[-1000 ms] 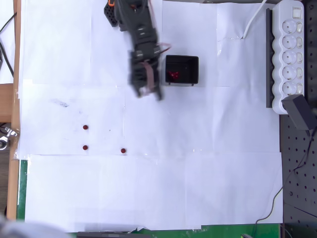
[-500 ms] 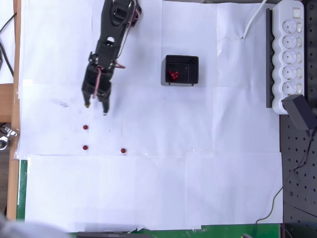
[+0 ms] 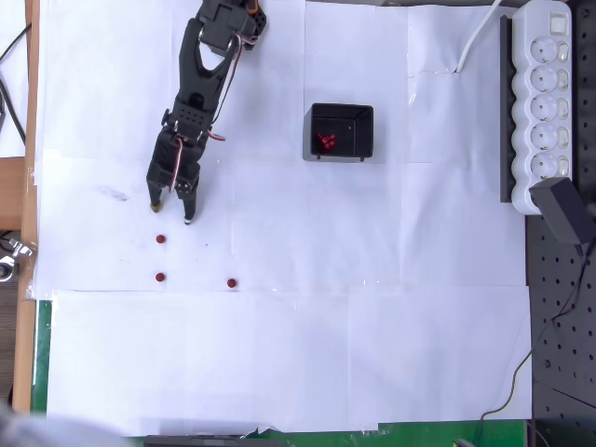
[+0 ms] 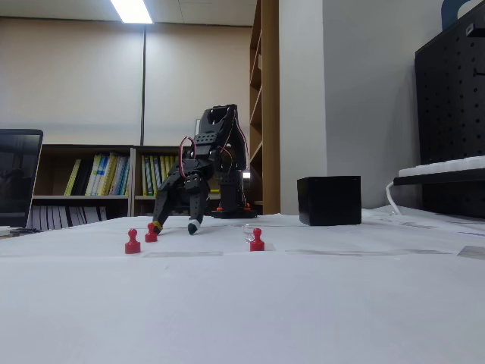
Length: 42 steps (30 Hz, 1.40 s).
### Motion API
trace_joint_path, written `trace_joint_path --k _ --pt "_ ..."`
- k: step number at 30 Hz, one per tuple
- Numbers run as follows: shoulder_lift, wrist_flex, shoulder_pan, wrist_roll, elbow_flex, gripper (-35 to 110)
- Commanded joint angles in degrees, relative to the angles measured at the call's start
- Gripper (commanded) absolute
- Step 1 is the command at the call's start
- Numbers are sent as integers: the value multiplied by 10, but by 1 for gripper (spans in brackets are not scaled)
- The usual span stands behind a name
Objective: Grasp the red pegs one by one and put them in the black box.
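Overhead view, jaws spread apart (gripping nothing), nearest red peg just below them, untouched.

3 red pegs upright on paper — others in black box.

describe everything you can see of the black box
The black box is a small rectangular open-topped container, plastic by its look, with a thin rim and glossy inner walls. In the overhead view it sits upright on the white paper, to the picture's right of the arm, and holds a small cluster of red pegs toward its left side. In the fixed view it shows as a plain dark block standing flat. Nothing touches it from outside; the gripper is well away.
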Motion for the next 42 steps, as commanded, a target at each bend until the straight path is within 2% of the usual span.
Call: trace_joint_path --k 1,27,35,40,42 --pt "31 -21 0 1 51 25" --pt "142 -67 -3 16 162 24" --pt "141 -63 -2 20 158 10" --pt "140 -60 0 23 158 7" --pt "140 -59 1 20 158 0"
